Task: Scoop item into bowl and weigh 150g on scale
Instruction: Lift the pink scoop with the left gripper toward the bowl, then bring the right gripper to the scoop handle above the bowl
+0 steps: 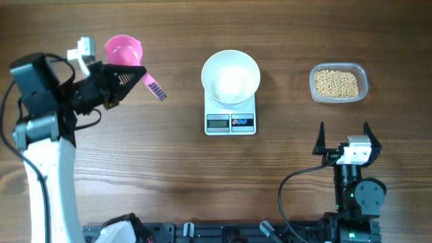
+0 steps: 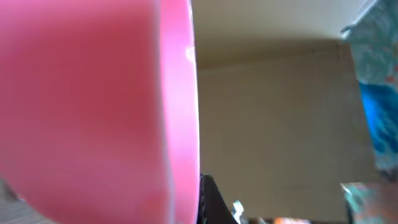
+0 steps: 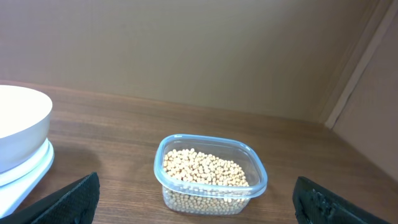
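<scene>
wood-grain bench (image 1: 169, 169) under both arms. your beans (image 3: 205, 169) lie loose in a clear tub (image 3: 206, 139) at the right end, well apart from the white bowl (image 1: 231, 77) sitting on the scale (image 1: 230, 122). they look small, hard and prone to roll, so don't pinch them. carry them in the pink scoop (image 1: 123, 50), gripped by its handle. left claw (image 1: 135, 75) is clamped on that handle. right claw (image 1: 343, 128) stands wide apart, empty, near the tub.
</scene>
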### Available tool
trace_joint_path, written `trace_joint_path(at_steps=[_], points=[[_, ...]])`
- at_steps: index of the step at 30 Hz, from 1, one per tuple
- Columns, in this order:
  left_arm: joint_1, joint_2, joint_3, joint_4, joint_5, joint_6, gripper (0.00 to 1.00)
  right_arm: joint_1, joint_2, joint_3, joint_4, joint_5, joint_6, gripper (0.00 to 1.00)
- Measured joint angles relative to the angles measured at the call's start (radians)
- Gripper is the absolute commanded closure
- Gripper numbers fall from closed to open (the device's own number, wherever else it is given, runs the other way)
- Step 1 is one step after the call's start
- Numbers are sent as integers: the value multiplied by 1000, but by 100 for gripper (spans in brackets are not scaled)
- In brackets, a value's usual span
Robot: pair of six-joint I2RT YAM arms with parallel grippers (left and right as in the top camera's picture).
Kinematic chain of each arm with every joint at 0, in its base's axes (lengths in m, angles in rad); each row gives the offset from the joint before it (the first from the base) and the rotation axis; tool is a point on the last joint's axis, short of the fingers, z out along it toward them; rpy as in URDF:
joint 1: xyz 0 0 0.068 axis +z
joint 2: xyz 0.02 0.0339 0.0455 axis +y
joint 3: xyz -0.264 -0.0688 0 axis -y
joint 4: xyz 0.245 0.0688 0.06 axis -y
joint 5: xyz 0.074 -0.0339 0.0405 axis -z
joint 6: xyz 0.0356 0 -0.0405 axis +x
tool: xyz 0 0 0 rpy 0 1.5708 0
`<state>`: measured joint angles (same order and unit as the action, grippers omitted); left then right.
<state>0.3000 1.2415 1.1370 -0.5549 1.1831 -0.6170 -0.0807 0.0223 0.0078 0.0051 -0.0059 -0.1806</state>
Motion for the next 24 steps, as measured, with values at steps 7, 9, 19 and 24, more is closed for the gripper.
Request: trace_joint_path(at_steps=[7,9,19,24], points=[[0,-73,0,17,-128,-68,96,0,0,-1,56,-26,66,0],[-6,-73,0,18,-137,-79,96,0,0,-1,69,-84,187,0],[-261,-73,0,288,-188,-203,96,0,3,-1,14,-240,1121,0],[-385,-73,0,399,-281,-327,96,0,10,-1,248,-262,1418,0]])
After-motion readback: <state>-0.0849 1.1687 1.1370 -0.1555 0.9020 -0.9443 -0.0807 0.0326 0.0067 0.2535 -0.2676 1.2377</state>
